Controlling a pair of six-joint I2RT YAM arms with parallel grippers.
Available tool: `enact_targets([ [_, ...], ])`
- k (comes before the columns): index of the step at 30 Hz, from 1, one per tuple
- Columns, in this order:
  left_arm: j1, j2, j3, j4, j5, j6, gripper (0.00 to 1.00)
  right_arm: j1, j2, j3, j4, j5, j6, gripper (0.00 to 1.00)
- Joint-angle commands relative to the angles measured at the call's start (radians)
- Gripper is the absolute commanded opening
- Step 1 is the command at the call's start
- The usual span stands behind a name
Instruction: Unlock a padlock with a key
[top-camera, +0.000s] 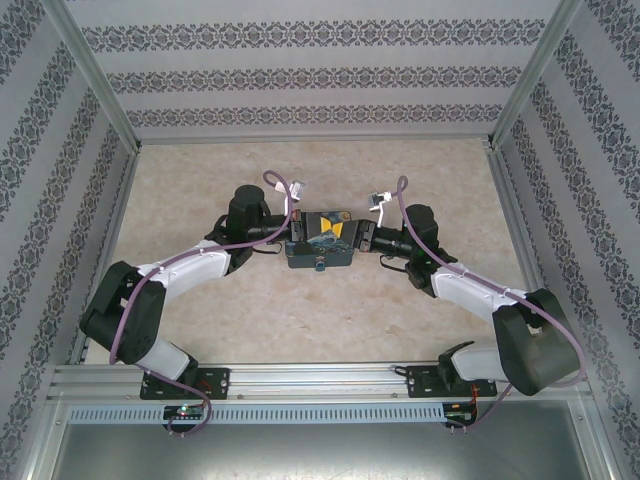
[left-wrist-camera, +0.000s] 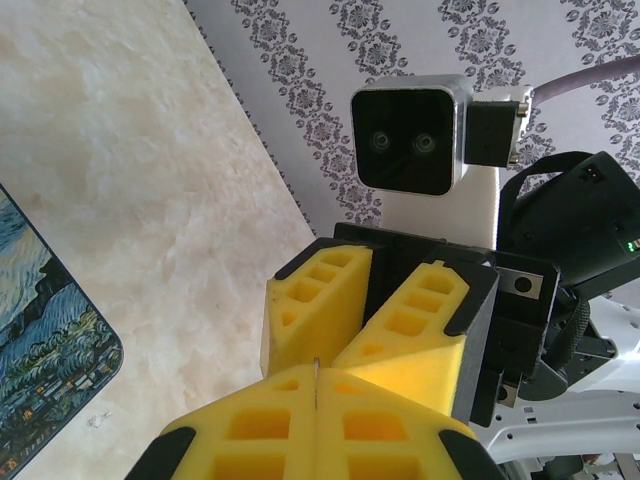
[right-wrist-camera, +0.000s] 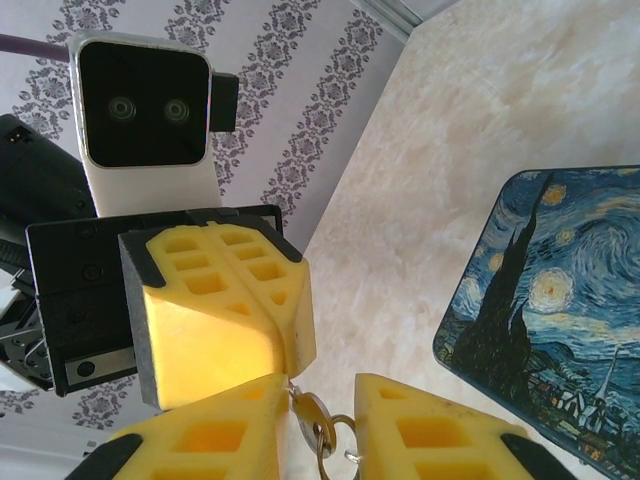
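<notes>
Tabletop (left-wrist-camera: 150, 150): left gripper (left-wrist-camera: 315, 385) opposite right gripper (right-wrist-camera: 322, 405)

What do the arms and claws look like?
The left arm and right arm: white shells, black joints, a purple-grey cable along each. The left claw and right claw: yellow fingers with square pockets, black backing. Each wrist camera: black face, silver rim.

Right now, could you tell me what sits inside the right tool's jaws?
The key and its ring sit between the right tool's fingers; its far end is hidden in the shut left tool.
</notes>
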Motion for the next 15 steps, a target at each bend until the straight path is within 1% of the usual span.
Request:
enact_targets([
  [1, 0.008, 0.007, 0.004, 0.044, 0.014, -0.002, 0.00, 0.004, 0.003, -0.013, 0.047, -0.020, -0.002, 0.23],
  [9, 0.008, 0.014, 0.005, 0.042, 0.013, 0.001, 0.00, -0.009, -0.001, -0.023, 0.052, -0.021, 0.000, 0.16],
  [13, 0.008, 0.017, 0.004, 0.042, 0.011, 0.002, 0.00, -0.014, -0.003, -0.027, 0.053, -0.020, 0.002, 0.08],
  [15, 0.007, 0.018, 0.003, 0.039, 0.010, 0.005, 0.00, -0.016, -0.002, -0.029, 0.055, -0.020, 0.004, 0.00],
])
